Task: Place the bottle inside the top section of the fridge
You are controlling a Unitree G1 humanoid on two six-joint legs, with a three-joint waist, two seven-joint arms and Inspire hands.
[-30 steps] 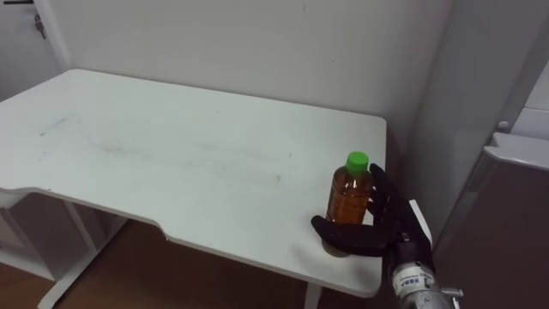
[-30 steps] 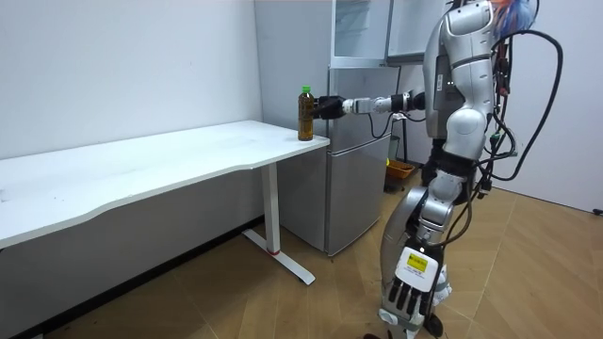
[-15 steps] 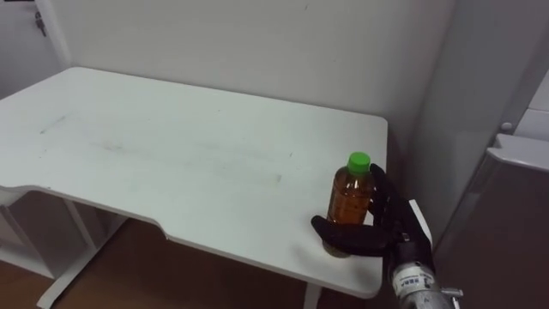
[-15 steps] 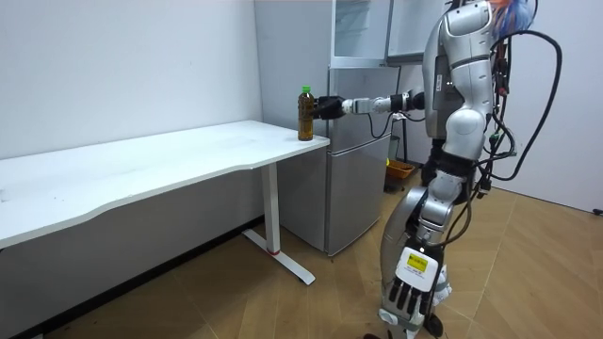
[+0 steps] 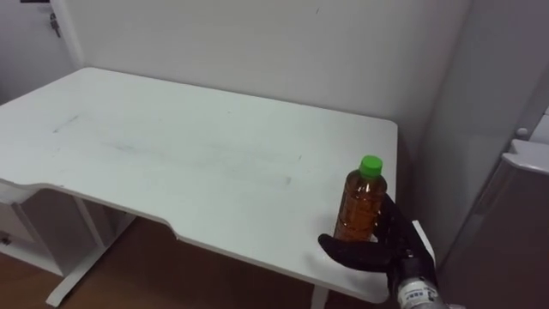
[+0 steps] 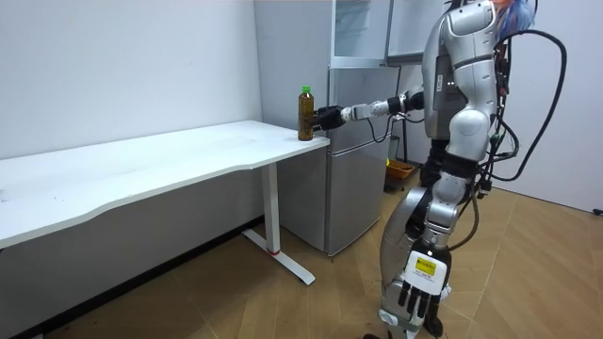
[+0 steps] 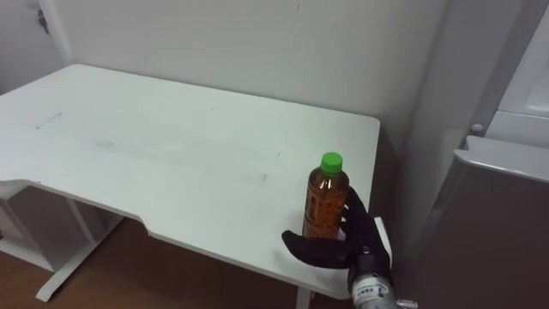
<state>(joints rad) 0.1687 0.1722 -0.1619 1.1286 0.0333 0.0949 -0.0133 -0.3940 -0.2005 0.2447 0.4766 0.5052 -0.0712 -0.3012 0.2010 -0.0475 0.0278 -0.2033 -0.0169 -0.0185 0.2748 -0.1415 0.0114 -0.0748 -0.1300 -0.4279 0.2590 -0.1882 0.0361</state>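
A bottle (image 5: 360, 208) of amber drink with a green cap stands upright near the right front corner of the white table (image 5: 171, 163). My black right hand (image 5: 377, 251) cups its base: the thumb reaches across the front and straight fingers rise behind it. The same bottle (image 6: 304, 113) and right hand (image 6: 329, 117) appear in the room view at the table's end. The bottle rests on the table top. My left hand (image 6: 417, 303) hangs beside my leg with relaxed fingers. I stand in front of the grey fridge (image 6: 353, 169), turned towards the table.
The fridge's side (image 5: 506, 215) rises just right of the table corner. The upper compartment of the grey fridge stands open. A white wall (image 5: 257, 43) runs behind the table. Wooden floor lies below.
My right hand has sunk lower along the bottle, and the forearm now slopes down. The bottle has stayed put. The head camera has shifted a little.
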